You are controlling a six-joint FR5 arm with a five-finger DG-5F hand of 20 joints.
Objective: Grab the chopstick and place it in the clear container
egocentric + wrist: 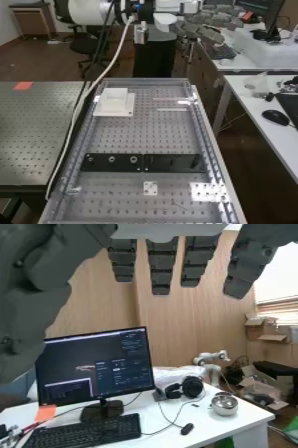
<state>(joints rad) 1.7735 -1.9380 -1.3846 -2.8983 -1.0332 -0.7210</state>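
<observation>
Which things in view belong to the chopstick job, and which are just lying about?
Job:
- hand
- thin pale strips, possibly chopsticks
- perforated bench, apparently the workspace

Lying about:
- monitor
- keyboard
- headphones
- shiny pot
- computer mouse

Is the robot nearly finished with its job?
It doesn't look like it. Nothing seems done yet: the hand is up past the far end of the bench. It isn't holding anything, as its fingers are straight and open. The grabbing and placing both seem left. I can't tell if the thin pale strips on the bench are chopsticks or just shine.
</observation>
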